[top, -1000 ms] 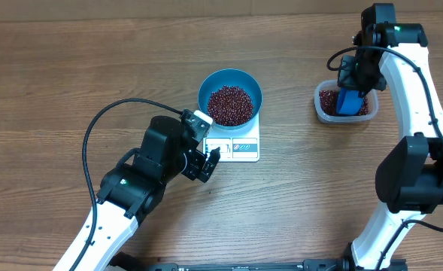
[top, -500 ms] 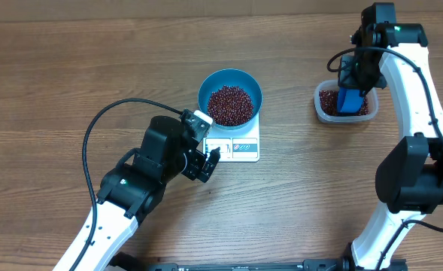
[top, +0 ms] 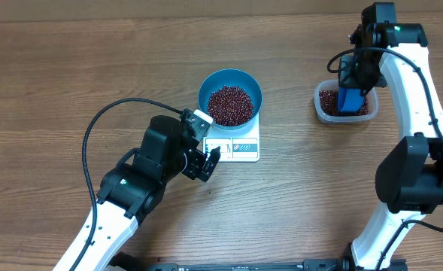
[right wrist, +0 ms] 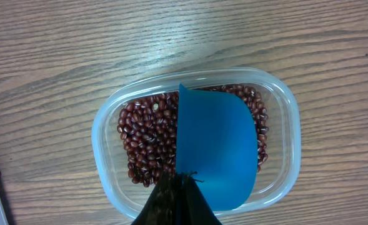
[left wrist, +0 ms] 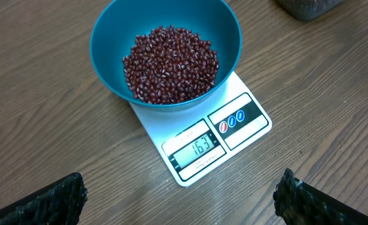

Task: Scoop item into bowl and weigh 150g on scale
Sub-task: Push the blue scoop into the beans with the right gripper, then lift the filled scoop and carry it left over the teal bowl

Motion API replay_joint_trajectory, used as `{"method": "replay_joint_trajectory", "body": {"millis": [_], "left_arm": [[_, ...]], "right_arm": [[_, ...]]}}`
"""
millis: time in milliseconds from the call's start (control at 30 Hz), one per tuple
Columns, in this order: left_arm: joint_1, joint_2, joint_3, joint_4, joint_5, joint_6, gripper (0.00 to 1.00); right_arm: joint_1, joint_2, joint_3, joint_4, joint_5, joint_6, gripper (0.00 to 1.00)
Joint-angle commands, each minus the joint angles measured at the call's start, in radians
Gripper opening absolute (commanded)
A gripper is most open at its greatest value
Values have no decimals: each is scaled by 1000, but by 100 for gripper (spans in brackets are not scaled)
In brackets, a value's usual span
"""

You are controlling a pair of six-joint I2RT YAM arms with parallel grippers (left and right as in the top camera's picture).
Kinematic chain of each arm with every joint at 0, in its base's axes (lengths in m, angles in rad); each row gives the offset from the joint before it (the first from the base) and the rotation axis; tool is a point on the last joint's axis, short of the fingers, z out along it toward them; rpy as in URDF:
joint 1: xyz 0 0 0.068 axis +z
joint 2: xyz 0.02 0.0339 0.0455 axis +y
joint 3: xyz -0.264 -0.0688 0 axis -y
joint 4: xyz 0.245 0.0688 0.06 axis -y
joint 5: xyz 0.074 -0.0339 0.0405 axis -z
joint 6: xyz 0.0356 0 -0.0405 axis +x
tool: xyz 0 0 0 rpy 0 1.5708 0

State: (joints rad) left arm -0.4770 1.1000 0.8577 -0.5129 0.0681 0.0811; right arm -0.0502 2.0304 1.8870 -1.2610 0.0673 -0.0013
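Nothing has moved: my right hand [right wrist: 177,200] clamps the small blue plastic scoop [right wrist: 218,144] over the clear plastic tub [right wrist: 283,125]; left hand [left wrist: 180,197] spread apart. Dark red-brown beans [left wrist: 171,62] fill the round blue bowl [left wrist: 109,31] on the flat white scale [left wrist: 246,122], showing 163: overshoot, I judge.

**A:** What sort of place is this?

**B:** It looks like a robotics lab bench. Two white-and-black robot arms, the left arm [top: 131,188] and the right arm [top: 417,113], rise from the near edge of a wood-grain worktop [top: 71,60]. A black cable [top: 93,135] loops off the left one.

**A:** Anything homelier?

**B:** Only kitchen props: a white scale [top: 240,147] mid-worktop and a clear tub [top: 323,111] toward the far right corner. The worktop fills every view.
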Motion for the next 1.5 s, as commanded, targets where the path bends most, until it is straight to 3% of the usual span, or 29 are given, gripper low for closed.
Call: {"method": "replay_joint_trajectory", "body": {"millis": [0,333,800,967,1067,1233,1467], "left_arm": [[6,3,-2,16,0,10,100],[6,3,-2,50,-1,18,99],[6,3,-2,49,-20,28,99],[6,3,-2,49,-20,28,99],[6,3,-2,49,-19,27,100],[6,3,-2,49,-19,27,99],[5,3,-2,54,-19,27,99]], "right_arm": [[0,-5,33,3,9,-8,4],[0,-16,33,3,9,-8,4],[0,-164,33,8,-53,-8,4],[0,-232,33,0,-135,-8,4],[8,-275,33,-2,-281,-66,4],[71,-330,33,29,-461,-154,4],[282,-335,33,102,-345,-239,4]]}}
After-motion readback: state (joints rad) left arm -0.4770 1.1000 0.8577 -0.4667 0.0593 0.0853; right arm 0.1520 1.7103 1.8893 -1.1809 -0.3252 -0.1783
